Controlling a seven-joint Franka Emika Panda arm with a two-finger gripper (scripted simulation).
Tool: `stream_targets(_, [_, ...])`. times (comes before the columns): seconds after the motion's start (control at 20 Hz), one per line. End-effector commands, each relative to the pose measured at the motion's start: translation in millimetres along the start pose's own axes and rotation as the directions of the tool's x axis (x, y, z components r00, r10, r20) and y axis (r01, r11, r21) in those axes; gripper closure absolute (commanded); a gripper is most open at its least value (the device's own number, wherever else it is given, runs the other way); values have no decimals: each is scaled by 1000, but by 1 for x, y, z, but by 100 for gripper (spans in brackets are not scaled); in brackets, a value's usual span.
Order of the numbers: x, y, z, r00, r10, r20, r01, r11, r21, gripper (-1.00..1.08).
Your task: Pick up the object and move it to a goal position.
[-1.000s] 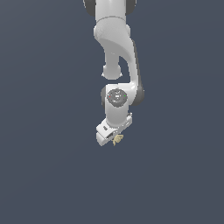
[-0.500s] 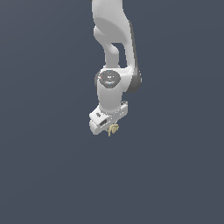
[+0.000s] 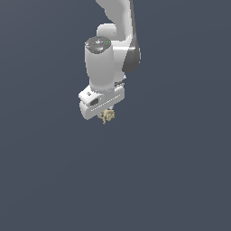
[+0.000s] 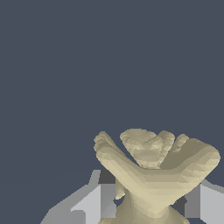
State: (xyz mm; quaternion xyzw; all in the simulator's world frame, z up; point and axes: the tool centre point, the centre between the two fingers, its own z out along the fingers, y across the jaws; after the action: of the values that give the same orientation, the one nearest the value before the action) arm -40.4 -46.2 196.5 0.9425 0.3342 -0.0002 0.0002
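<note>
1. Your arm (image 3: 110,58) comes down from the top edge of the exterior view, white with a dark grey joint on the exterior view's right, and it ends in a blocky white hand pointing downward.
2. Look just under that hand: the tool (image 3: 106,116) sits there, and its fingers are almost wholly hidden by the hand body in the exterior view.
3. The object (image 3: 108,116), a small tan-yellow lump with short blunt prongs, pokes out directly beneath the tool and touches it.
4. In the wrist view the same object (image 4: 155,175) fills the lower part of the picture, its prongs fanning outward from a narrower stem.
5. You can see one pale grey finger (image 4: 94,202) on one side of the stem and a second finger (image 4: 205,201) on the other side, each lying right against the object.
6. So your tool is closed down onto the object, gripping its narrow part, with only the width of that stem left between the fingers.
7. Around the arm both views show only a flat, even slate-blue backdrop (image 3: 180,171), so you cannot tell how high the object hangs above any surface.
</note>
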Motion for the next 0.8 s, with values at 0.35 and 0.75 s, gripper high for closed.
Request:
stream_targets(0.35, [-55, 5, -89, 1000, 0, -2, 0, 1000, 2, 108])
stream_targets(0.75, [-88, 10, -143, 1000, 0, -2, 0, 1000, 2, 108])
